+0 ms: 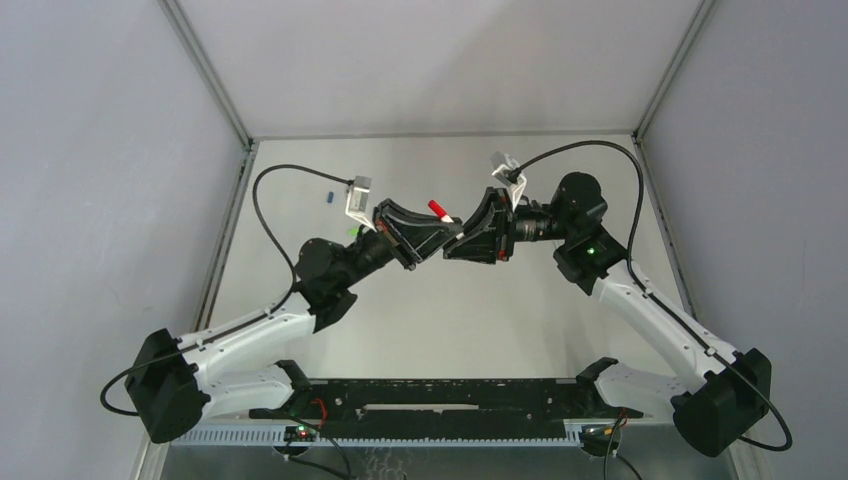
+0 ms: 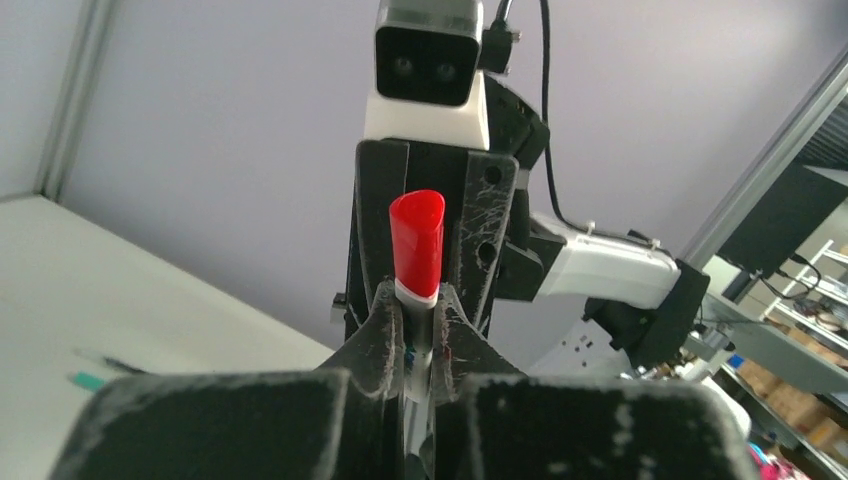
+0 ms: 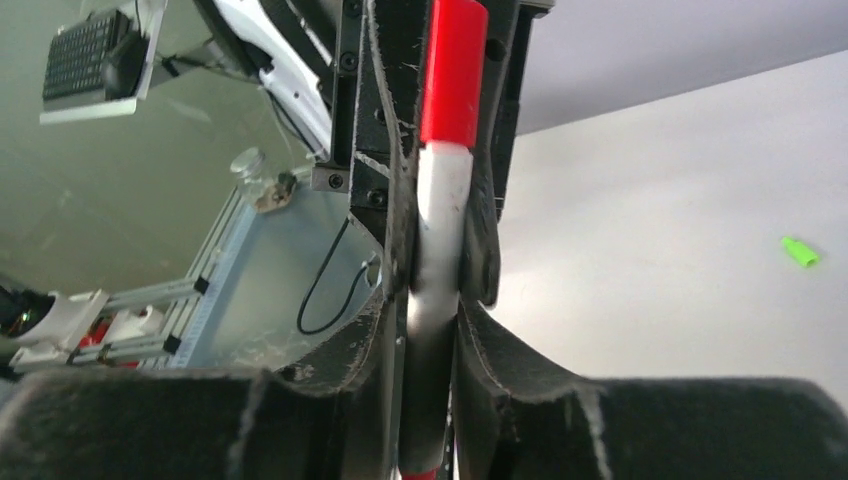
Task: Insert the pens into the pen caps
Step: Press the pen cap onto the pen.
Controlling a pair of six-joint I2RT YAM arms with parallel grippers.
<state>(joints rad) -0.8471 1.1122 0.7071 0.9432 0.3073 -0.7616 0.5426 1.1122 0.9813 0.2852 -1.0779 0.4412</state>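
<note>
You have one pen [image 3: 440,230] that looks finished: its red cap [image 2: 417,240] sits on the end of the white barrel with no gap showing at the join, so I judge this pair done or within a last push of done. The rest is open work. A bright green cap [image 3: 799,252] lies loose on the table [image 1: 400,330], below your left wrist. A blue cap [image 1: 327,196] lies out past the left wrist, on that arm's outer side. Low to the right of your left gripper [image 2: 420,330] a teal cap [image 2: 88,380] rests beside a thin dark pen [image 2: 115,362]. The other pens are not in view. Both tools meet nose to nose in the air, well above the table, with the pen crossing between them. The left gripper is pressed nearly together and pinches the white barrel just under the red cap, which stands free beyond its fingertips. The right gripper's jaws lie close along both sides of the same barrel, nearer its own palm, with the left fingers [image 3: 385,150] just ahead of them. You cannot tell from here whether the right jaws squeeze the barrel or only flank it.
</note>
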